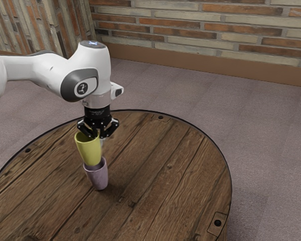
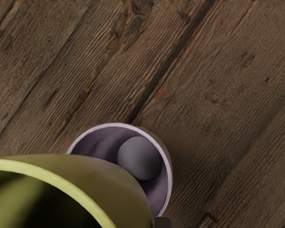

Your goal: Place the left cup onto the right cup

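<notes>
Nearest, table (image 1: 180,196): round, made of dark weathered planks with a thin dark rim; its near edge runs out of the exterior view.
Lilac cup (image 1: 98,177): stands upright on the planks in the table's half toward the exterior view's left, mouth up. From the wrist its pale rim (image 2: 167,166) is a ring with a grey rounded shape (image 2: 139,157) inside; I cannot tell what that is.
Yellow-green cup (image 1: 89,148): directly above the lilac cup, its base still above the lilac mouth. It leans, with its open top tipped toward the exterior view's left. Seen from the wrist, its wall (image 2: 85,183) covers part of the lilac opening.
Gripper (image 1: 95,134): points straight down and is clenched on the yellow-green cup's upper rim, one black finger inside the lip and one outside.
Arm (image 1: 40,70): white, coming in from the exterior view's left, just above the cups.
Floor (image 1: 261,130): greyish carpet beyond the table.
Brick wall (image 1: 200,30): farthest back, with a brown skirting along its foot.
</notes>
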Motion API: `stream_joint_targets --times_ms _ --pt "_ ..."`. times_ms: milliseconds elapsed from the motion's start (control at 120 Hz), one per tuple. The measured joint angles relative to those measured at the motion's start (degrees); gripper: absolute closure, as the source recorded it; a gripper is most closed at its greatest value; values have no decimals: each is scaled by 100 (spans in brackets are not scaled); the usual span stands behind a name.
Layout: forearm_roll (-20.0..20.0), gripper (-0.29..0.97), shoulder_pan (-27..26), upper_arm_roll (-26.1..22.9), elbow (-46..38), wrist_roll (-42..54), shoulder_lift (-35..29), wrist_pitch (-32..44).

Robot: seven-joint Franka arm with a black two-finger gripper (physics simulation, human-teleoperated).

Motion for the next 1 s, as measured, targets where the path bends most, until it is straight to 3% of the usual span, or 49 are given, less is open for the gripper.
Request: stream_joint_targets --times_ms 1000 --pt "138 78 95 95 52 -48 129 250"
